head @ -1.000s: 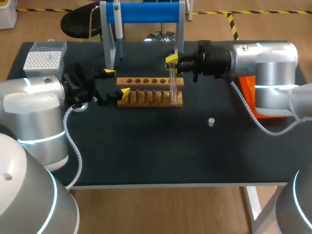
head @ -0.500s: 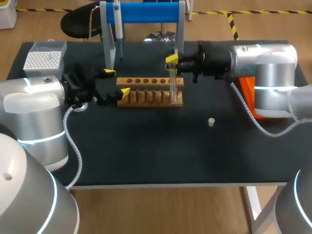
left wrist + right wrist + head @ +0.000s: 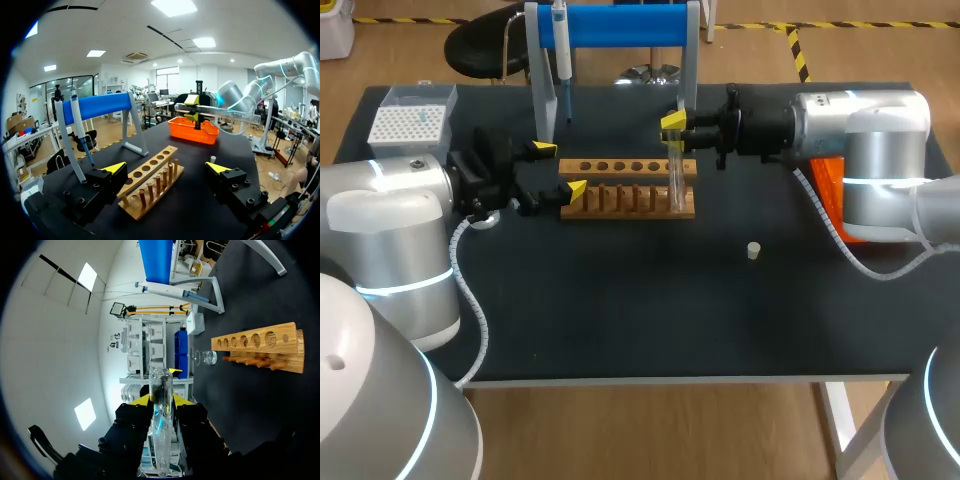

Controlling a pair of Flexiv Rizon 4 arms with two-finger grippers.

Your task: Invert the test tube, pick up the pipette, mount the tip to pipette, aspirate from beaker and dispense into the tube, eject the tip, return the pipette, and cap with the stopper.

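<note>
The right gripper (image 3: 672,130) is clamping the test tube (image 3: 674,180) above the wooden rack's (image 3: 620,203) right end; the left gripper (image 3: 556,170) is gaping wide beside its left end.

Rack (image 3: 628,190) sits mid-table (image 3: 640,300), long side left-right. Pipette stand (image 3: 620,25) is behind it, with the pipette (image 3: 561,45) hanging at the stand's left end. Tip box (image 3: 408,122) is in the back-left corner. Beaker (image 3: 210,357) is past the rack's left end. Left gripper (image 3: 558,168) is at that same end, rack ahead between its fingers. Test tube (image 3: 675,185) is clamped in the right gripper (image 3: 672,132), roughly level above the rack's right end. Stopper (image 3: 753,250) is on the table, front-right of the rack, apart. Bin (image 3: 825,190) is far right, partly under the right arm.
</note>
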